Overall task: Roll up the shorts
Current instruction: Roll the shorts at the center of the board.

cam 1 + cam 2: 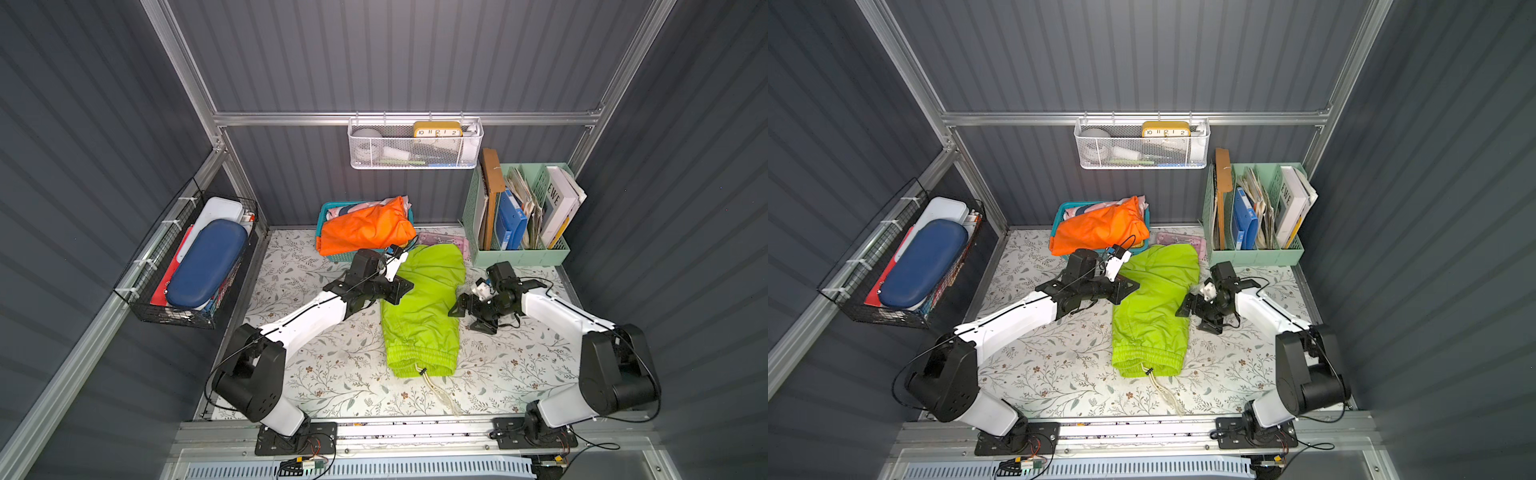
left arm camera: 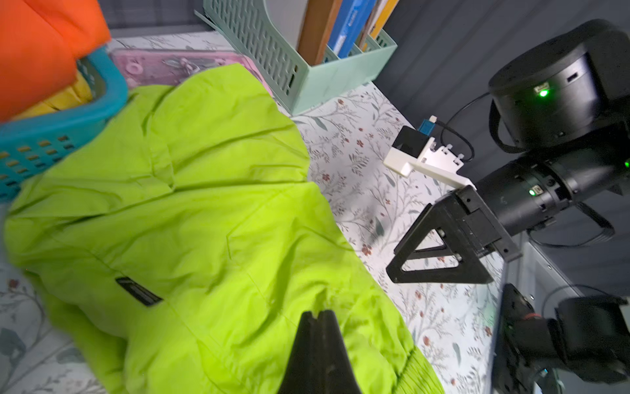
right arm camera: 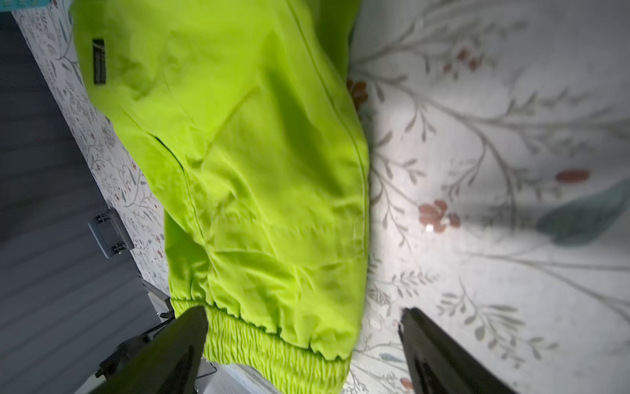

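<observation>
While the shorts (image 1: 424, 307) lie unrolled as one long, narrow strip along the middle of the floral table cover (image 1: 332, 374), both arms reach in from the near edge. The gathered waistband (image 1: 419, 361) faces the arm bases, and the cream drawstring (image 1: 440, 395) trails from it across the cover toward the near edge. The hem end lies toward the rear wall, just beside the teal basket (image 1: 324, 245) that holds the orange garment (image 1: 365, 228). In the left wrist view that end overlaps a pink case (image 2: 177, 63), and a small black mark (image 2: 138, 291) shows on the green fabric (image 2: 191, 211).

The left gripper (image 2: 318, 315) hangs over the left edge of the shorts, nearer the hem end in both top views (image 1: 1125, 286). Its jaws are pressed together with no gap. Creases in the fabric run toward the tips, but whether a fold is pinched between them cannot be told from this blurred view.

The right gripper (image 1: 465, 309) sits low beside the right edge of the shorts, jaws spread wide and holding nothing. In the right wrist view (image 3: 303, 312) one finger (image 3: 170, 348) overlaps the waistband and the other finger (image 3: 443, 358) stands over bare cover. A mint file organiser (image 1: 519, 253) stands at the rear right corner, behind this arm.
</observation>
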Motion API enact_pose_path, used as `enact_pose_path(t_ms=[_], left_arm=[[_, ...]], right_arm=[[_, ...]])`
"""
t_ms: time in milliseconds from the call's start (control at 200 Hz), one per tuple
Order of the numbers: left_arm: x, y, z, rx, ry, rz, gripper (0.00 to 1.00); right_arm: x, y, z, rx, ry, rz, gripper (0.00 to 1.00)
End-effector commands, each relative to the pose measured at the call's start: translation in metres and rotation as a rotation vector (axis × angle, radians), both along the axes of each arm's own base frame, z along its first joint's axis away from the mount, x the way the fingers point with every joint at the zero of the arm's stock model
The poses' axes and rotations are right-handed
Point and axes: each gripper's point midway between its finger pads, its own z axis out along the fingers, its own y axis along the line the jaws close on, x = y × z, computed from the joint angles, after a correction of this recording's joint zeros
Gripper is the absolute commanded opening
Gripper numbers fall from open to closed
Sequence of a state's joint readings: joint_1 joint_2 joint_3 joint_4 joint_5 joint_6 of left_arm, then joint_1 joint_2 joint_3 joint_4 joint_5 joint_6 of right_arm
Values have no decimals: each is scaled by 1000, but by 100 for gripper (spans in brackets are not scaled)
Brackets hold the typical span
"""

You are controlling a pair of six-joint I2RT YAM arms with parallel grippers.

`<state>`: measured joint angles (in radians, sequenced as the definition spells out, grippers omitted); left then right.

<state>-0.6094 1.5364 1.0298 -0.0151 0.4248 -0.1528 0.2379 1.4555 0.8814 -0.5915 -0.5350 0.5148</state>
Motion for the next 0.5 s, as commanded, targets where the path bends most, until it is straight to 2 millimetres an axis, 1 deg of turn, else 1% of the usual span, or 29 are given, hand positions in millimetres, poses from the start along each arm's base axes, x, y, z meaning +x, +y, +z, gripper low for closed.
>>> enact_pose_path(t_ms=[0,60,110,180,305,325,420,495], left_arm=[[-46,-4,-29,22,130,-77,0],[-66,-8,-42,43,170,-102,0],[-81,-10,-56,75,201,-107,0],[-94,-10,-69,88,236,-108,0],[-103,-2,-85,101,275,-76,0],[-104,-1,-87,106,276,-70,0],[-107,7,-100,132,300,-45,0],[-113,12,-113,154,337,-28,0]], right_arm=[[-29,14,-3,17,39,4,94],[-43,19,-8,6,54,7,94],[-52,22,-11,16,57,0,94],[-62,23,-18,19,60,-19,94],[-79,17,-30,31,91,-52,95],[-77,20,-29,51,77,-51,95],[-87,23,-39,75,104,-49,96],[-89,28,-45,99,111,-48,96]])
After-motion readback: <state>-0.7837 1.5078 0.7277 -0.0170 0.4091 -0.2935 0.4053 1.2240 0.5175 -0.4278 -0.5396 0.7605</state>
